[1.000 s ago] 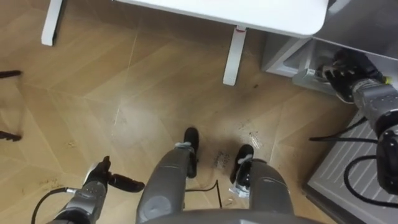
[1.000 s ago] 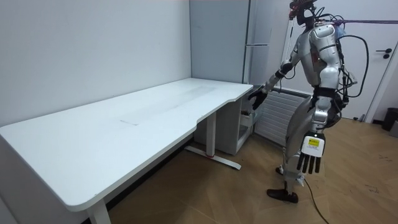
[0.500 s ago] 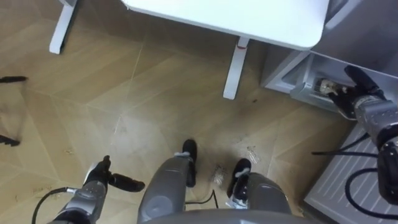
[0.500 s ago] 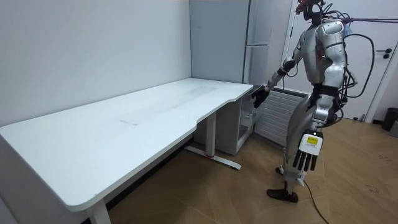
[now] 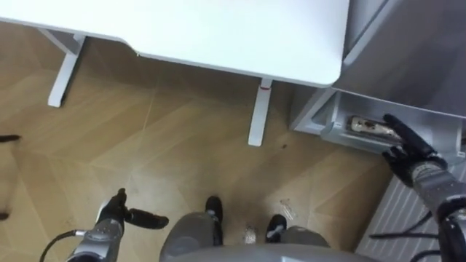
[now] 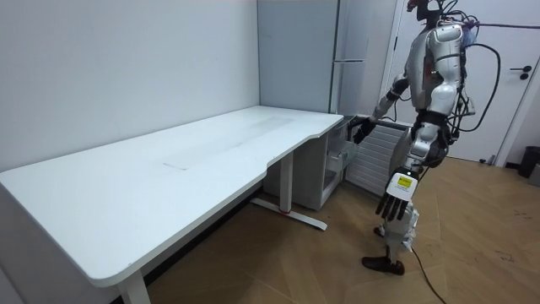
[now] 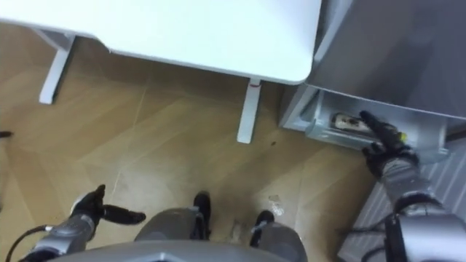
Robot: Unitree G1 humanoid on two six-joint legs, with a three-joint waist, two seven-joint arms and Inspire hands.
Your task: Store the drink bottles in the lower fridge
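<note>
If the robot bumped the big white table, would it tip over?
Probably not: the table is wide, with flat feet spread on the floor. It looks heavy, so it would likely barely slide. Its top seems stiff and smooth.

The white table (image 5: 218, 29) stood on white legs (image 5: 258, 116) on the wood-patterned floor (image 5: 109, 145), its rounded corner just beside the grey fridge (image 5: 415, 51), whose open lower compartment (image 5: 328, 135) held a pale oblong thing (image 5: 370, 125).

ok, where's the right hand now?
At the right of the left eye view: the right hand, fingers straight, is reaching at the lower fridge, just right of the desk corner.
</note>
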